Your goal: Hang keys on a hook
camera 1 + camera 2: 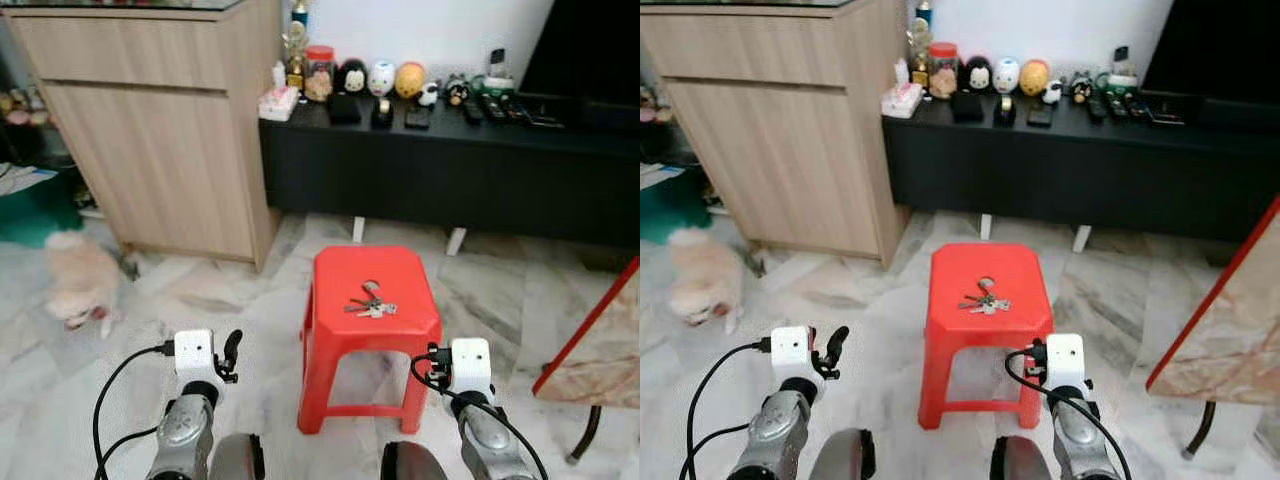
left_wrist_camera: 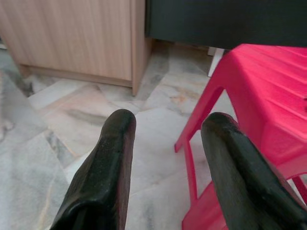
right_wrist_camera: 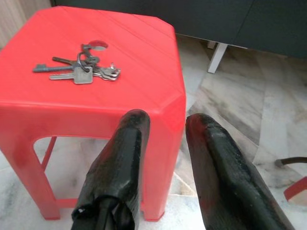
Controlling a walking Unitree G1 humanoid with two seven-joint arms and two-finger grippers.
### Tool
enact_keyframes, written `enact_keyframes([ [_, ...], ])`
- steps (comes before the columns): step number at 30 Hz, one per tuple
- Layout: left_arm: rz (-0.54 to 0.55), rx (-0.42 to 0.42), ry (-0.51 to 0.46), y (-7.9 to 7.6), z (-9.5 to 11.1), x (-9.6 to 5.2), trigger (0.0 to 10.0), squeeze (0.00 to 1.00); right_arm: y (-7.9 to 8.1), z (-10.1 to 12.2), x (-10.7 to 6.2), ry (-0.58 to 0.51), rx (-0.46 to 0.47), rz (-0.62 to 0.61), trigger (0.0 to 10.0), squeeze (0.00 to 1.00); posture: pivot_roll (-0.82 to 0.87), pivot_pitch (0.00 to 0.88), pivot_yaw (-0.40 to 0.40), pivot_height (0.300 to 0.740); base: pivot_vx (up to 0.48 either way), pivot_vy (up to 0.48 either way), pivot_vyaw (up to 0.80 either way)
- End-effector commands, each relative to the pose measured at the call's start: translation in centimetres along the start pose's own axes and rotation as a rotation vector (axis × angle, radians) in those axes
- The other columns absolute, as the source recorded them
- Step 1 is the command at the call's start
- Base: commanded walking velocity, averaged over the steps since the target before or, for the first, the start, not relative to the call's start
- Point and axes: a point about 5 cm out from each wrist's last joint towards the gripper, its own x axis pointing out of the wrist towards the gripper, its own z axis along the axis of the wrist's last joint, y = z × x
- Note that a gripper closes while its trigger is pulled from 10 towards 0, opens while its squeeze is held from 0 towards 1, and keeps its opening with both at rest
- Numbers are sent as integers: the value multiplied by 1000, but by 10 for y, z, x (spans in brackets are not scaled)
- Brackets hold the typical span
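- A bunch of keys (image 1: 369,304) is seen lying flat on the top of a red plastic stool (image 1: 330,345), near the middle of the seat, with nothing touching it.
- The right gripper (image 3: 165,125) is held low at the stool's near right corner, short of the keys; its two black fingers (image 3: 122,163) are parted with nothing between them.
- The left gripper (image 2: 169,129) is held to the left of the stool, over the marble floor (image 1: 200,290); its fingers are likewise spread apart and empty.
- A black low cabinet (image 1: 450,170) is set behind the stool, with small figurines (image 1: 381,78) and remote controls lined along its top.
- A wooden cabinet (image 1: 160,130) is placed at its left.
- A small fluffy dog (image 1: 78,280) is seen on the floor beside the wooden cabinet.
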Motion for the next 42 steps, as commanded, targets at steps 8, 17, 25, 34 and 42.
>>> enact_keyframes([
  [8, -2, 1, -16, -1, 6, 4, 10000, 0, 4, 3, 2, -12, 8, 19, 10000, 0, 9, 0, -37, 599, 275, 0, 359],
  [17, -5, -2, -17, -2, 7, 5, 10000, 0, 6, 4, 2, -18, 3, 32, 10000, 0, 9, 0, -37, 599, 298, 0, 0],
  [25, -2, -2, -20, -2, 8, 5, 10000, 0, 9, 5, 2, -26, 35, 41, 10000, 0, 9, 0, -37, 599, 298, 0, 485],
  [34, -4, 5, -20, -2, 8, 5, 10000, 0, 3, 7, 3, -38, 38, 13, 10000, 0, 10, 0, -38, 599, 301, 0, 0],
  [42, -5, 6, -18, -2, 7, 5, 10000, 0, -8, 4, 2, -13, 50, -61, 10000, 0, 10, 0, -38, 599, 143, 0, 0],
])
